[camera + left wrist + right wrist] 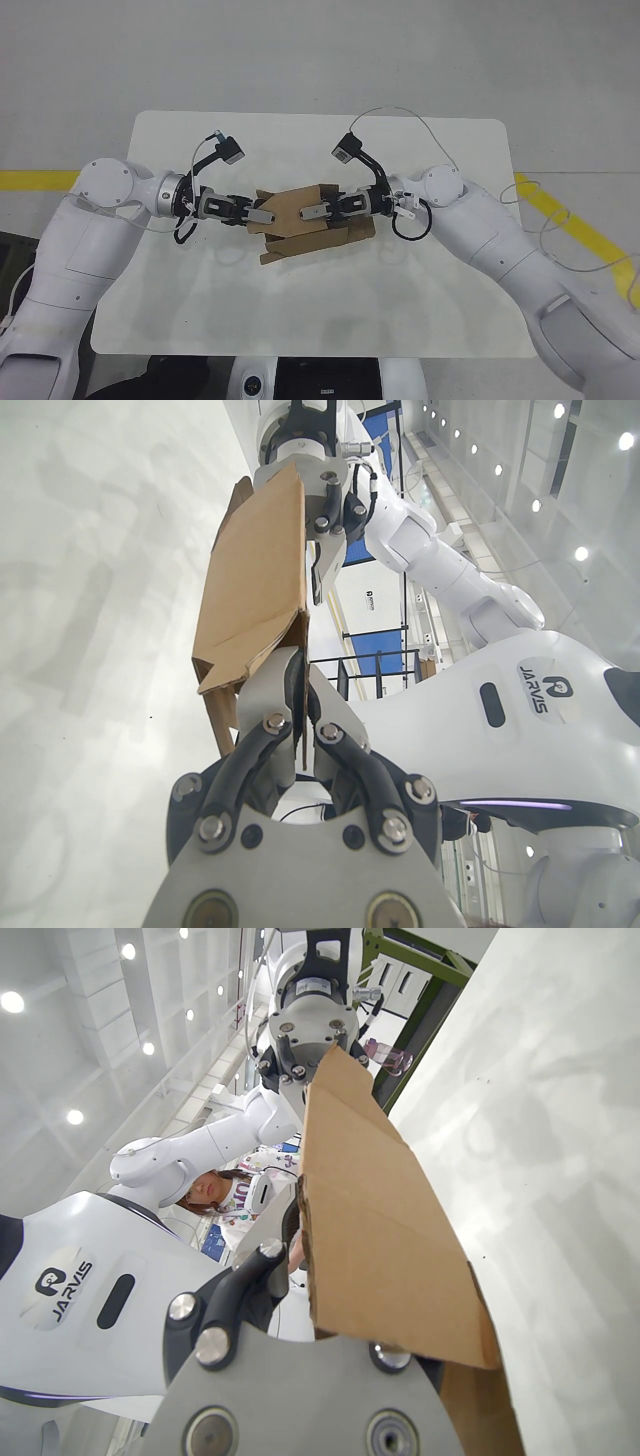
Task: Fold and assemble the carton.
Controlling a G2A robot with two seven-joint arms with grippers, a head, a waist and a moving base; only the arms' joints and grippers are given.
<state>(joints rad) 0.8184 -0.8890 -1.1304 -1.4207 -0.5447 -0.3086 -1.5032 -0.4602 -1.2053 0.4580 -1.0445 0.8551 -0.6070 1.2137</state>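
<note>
- Where the two arms meet over the middle of the white table (320, 310), one brown carton (300, 228) lies lengthwise between them. It is half-formed, with loose flaps splayed toward the robot's side. Whether its underside touches the tabletop cannot be told.
- Left gripper (301, 680): clamped tight on a thin cardboard edge at the carton's left end, with both pads pressed flat against the sheet.
- Right gripper (311, 211): at the carton's opposite end, closed on a wall panel. One finger (277, 1223) lies against the panel's edge; its partner is hidden behind the cardboard.
- Obstruction: the carton's broad panel stands between the two wrists, and in each wrist view it covers part of the other arm's gripper.
- Left camera box (229, 150): small and dark, raised on a stalk above the left forearm, beyond the carton.
- Right camera box (347, 150): matching unit above the right forearm, near the carton's far side.
- Cable (420, 120): thin and grey, looping from the right camera box over the far part of the table to the right arm, apart from the carton.
- Yellow stripe (35, 180): floor marking left of the table, on grey floor.
- Second yellow stripe (575, 228): floor marking running diagonally right of the table, partly behind the right arm.
</note>
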